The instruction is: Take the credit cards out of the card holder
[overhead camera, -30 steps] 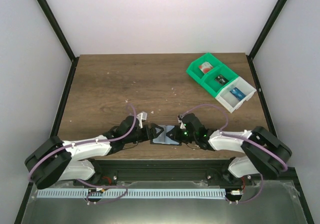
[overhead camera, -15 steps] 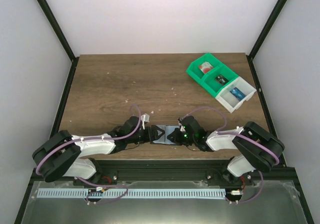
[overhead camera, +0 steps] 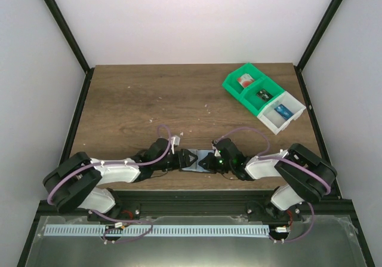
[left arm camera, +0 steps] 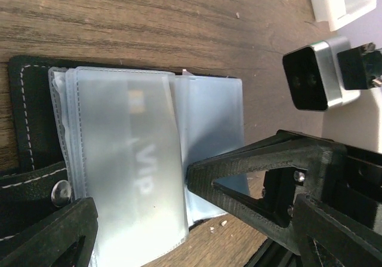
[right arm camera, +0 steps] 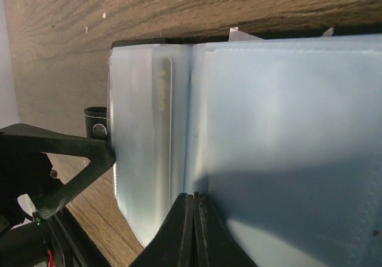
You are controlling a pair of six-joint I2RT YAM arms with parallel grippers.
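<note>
The right claw is clenched, its two dark fingers pressed together. Their tips rest on the frosted plastic sleeve of the flat light blue folding card holder, just beside its centre fold. Whether they pinch a layer of the sleeve cannot be told.

The left claw is released, its black triangular fingers spread wide. One finger is off to the side, beyond the holder, and the other sits at the holder's black stitched edge, near a small metal snap stud. Between them lies the stack of clear sleeves, and a pale credit card lettered VIP shows through the top one, inside the holder.

The holder lies open and flat on the dark brown wooden counter, close to its near edge and about midway across. The two claws meet over it from opposite sides.

Both arms lie low along the near edge. The white-shelled left arm reaches right and the white-shelled right arm reaches left, wrists facing each other.

At the far right of the counter, well apart, stand a green plastic bin and a white plastic bin, touching.
</note>
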